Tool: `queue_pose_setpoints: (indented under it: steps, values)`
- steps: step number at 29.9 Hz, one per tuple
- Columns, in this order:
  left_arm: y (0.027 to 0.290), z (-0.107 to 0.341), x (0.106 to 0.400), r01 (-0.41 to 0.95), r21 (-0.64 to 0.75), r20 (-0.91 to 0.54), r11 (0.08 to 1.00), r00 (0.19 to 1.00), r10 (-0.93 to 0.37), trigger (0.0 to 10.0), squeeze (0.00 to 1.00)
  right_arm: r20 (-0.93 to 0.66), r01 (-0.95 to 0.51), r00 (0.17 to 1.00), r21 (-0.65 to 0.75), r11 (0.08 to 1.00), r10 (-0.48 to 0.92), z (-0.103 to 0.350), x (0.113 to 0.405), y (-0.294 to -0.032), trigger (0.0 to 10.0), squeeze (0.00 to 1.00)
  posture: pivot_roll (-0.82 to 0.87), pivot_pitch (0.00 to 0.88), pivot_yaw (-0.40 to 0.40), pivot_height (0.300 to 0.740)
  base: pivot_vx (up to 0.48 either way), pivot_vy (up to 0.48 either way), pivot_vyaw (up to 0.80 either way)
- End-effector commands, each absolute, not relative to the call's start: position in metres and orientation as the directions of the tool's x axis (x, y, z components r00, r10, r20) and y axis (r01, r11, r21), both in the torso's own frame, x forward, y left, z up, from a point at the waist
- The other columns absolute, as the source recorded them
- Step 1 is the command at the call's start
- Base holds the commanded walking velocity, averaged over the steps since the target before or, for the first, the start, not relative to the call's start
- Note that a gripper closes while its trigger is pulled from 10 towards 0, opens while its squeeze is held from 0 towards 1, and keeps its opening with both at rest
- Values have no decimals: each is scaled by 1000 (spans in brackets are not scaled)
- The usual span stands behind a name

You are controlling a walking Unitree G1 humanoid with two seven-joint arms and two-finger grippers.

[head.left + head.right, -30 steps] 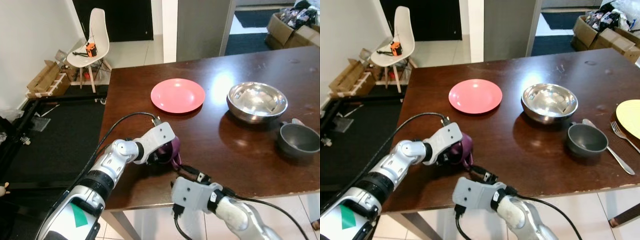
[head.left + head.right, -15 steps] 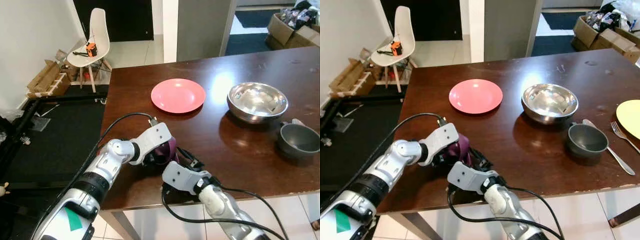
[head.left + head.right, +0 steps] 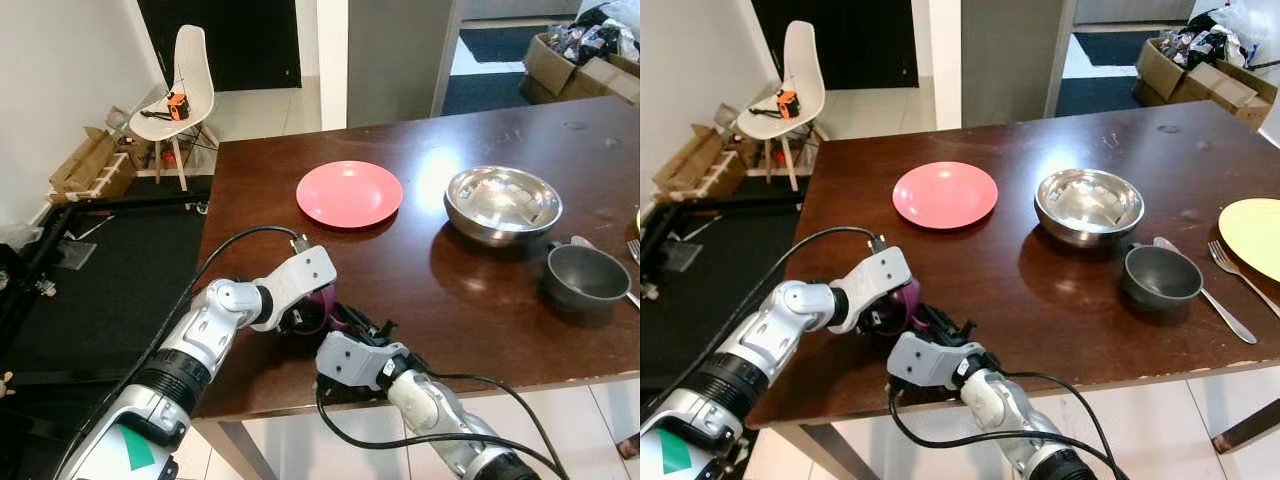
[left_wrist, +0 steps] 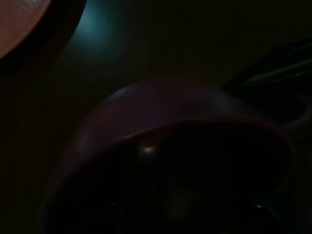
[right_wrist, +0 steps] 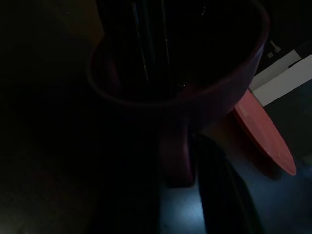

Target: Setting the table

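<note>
Right gripper (image 3: pixel 940 326) moved in to glossy purple cup (image 3: pixel 902 300) near counter (image 3: pixel 1040 280) edge; left gripper (image 3: pixel 892 312) clamped on cup; right fingers' spread unclear.

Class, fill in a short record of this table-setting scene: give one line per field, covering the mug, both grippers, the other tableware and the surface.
Surface: dark wooden table
Mug: purple mug, near the table's front left edge, between the two grippers
Left gripper: left gripper at the mug, fingers hidden behind the wrist
Right gripper: right gripper reaching in at the mug's handle side; open or shut unclear
Plates: pink plate beyond the mug; yellow plate at far right
Bowls: steel bowl; grey bowl in front of it
Cutlery: fork and knife beside the yellow plate
</note>
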State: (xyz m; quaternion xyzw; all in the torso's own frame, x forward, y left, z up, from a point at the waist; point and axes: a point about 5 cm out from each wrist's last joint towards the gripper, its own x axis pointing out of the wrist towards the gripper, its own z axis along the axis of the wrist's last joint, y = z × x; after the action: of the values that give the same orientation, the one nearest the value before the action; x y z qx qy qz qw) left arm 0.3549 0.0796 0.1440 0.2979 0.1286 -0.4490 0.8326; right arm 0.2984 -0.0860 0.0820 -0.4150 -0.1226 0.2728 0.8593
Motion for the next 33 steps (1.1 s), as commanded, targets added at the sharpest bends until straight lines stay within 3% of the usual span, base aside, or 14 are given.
queue_pose_setpoints:
  steps: [1, 10, 11, 19, 22, 28, 29, 33]
  values:
    - [73, 135, 349, 853, 347, -508, 390, 521, -686, 10000, 0, 11, -382, 788, -775, 503, 615, 83, 294, -75, 0, 0, -34, 38, 167, 740, 0, 0, 0]
    - [67, 146, 352, 844, 334, -463, 419, 534, -707, 10000, 0, 108, -315, 819, -736, 599, 563, 94, 298, -81, 0, 0, -37, 38, 169, 740, 0, 0, 0]
    - [67, 154, 353, 842, 326, -434, 430, 537, -723, 10000, 0, 141, -285, 842, -703, 652, 520, 100, 302, -86, 0, 0, -40, 38, 171, 740, 0, 0, 0]
    - [74, 193, 349, 859, 329, -291, 392, 487, -824, 10000, 0, 222, -196, 899, -566, 801, 377, 118, 316, -103, 0, 0, -40, 39, 175, 740, 0, 0, 0]
    - [99, 224, 344, 844, 401, -244, 357, 473, -847, 10000, 0, 233, -174, 919, -483, 858, 318, 125, 320, -114, 0, 0, -31, 42, 175, 740, 0, 0, 0]
    - [132, 249, 335, 818, 465, -235, 339, 483, -843, 10000, 0, 216, -216, 922, -403, 889, 322, 128, 323, -121, 0, 0, -21, 42, 172, 740, 0, 0, 0]
    - [138, 252, 333, 815, 463, -226, 348, 489, -843, 10000, 0, 203, -242, 920, -379, 893, 336, 129, 323, -121, 9843, 0, -22, 39, 170, 740, 0, 0, 0]
    - [148, 256, 325, 821, 418, -189, 389, 497, -847, 10000, 0, 192, -266, 921, -329, 906, 340, 130, 324, -124, 10000, 0, -22, 35, 167, 740, 0, 0, 0]
